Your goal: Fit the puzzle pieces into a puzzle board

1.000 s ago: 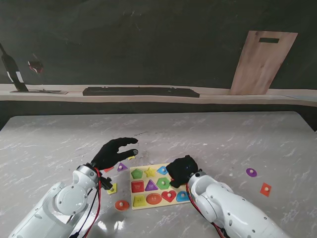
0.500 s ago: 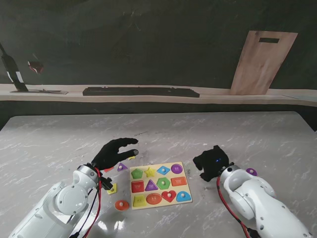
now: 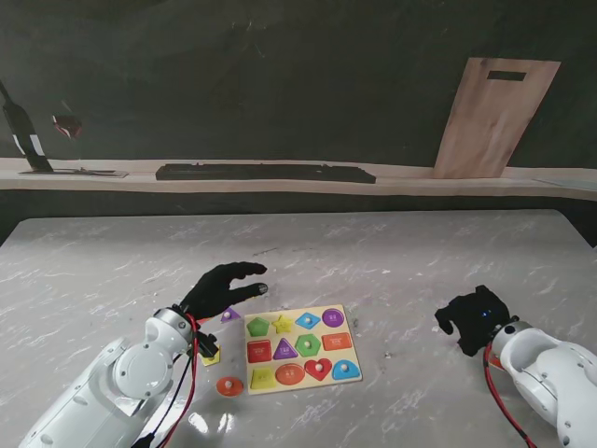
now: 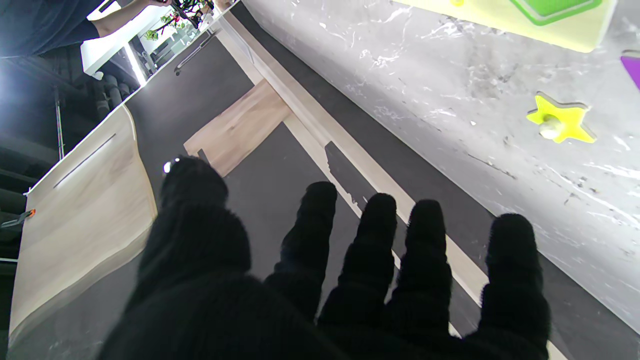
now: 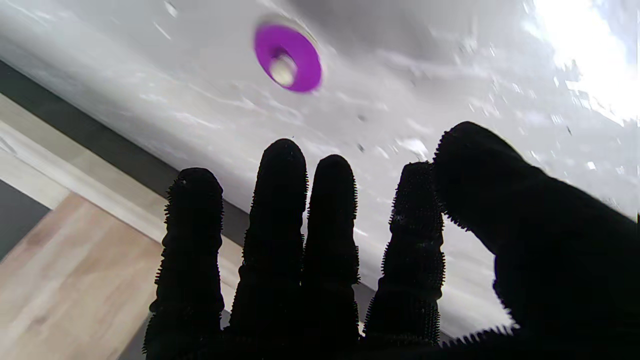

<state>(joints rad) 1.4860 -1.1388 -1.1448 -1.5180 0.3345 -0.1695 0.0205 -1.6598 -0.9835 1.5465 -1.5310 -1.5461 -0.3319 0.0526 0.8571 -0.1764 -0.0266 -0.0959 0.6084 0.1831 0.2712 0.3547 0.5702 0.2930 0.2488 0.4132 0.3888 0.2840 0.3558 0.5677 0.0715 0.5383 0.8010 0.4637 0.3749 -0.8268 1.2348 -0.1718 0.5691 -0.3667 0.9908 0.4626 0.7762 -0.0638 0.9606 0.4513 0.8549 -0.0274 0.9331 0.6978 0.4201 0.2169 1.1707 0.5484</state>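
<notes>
The yellow puzzle board lies near me, about midway across the table, with several coloured pieces seated in it. My left hand hovers open just beyond its far left corner, fingers spread. A yellow star piece lies loose on the table past the fingers, and the board's corner shows in that view. My right hand is open on the right side of the table. Its fingers reach toward a loose purple round piece without touching it.
Loose pieces lie left of the board: an orange-red round one, a yellow one and a purple triangle. A wooden cutting board leans on the back wall, and a long dark bar lies on the shelf.
My right hand has swung from over the board's right end to the right side of the table, and now covers the purple piece in the stand view. The left hand barely shifted.
</notes>
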